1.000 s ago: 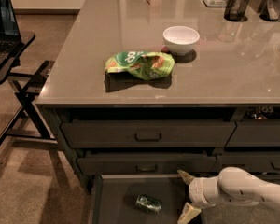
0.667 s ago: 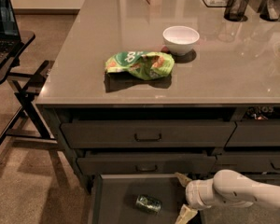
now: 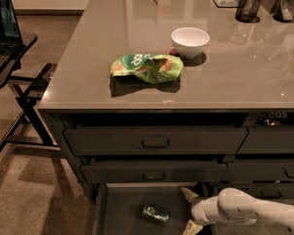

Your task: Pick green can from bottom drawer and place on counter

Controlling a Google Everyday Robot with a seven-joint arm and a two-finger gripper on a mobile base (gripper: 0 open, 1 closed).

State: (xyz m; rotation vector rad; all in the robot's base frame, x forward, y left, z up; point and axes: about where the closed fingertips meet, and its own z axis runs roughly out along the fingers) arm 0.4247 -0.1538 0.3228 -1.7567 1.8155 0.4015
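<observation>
The green can (image 3: 156,214) lies on its side on the floor of the open bottom drawer (image 3: 122,209), near the frame's lower edge. My gripper (image 3: 188,209) is open, its two pale fingers spread, a little to the right of the can and not touching it. One fingertip (image 3: 187,193) is above, the other at the bottom edge. The white arm (image 3: 250,210) comes in from the right. The counter (image 3: 235,77) spans the top of the cabinet.
On the counter lie a green-and-orange snack bag (image 3: 146,67) and a white bowl (image 3: 190,41); dark cups (image 3: 248,6) stand at the back right. Two closed drawer fronts (image 3: 155,141) sit above the open drawer. A black stand with a laptop (image 3: 5,33) is at the left.
My gripper and arm have shifted slightly left towards the can. The can has not moved.
</observation>
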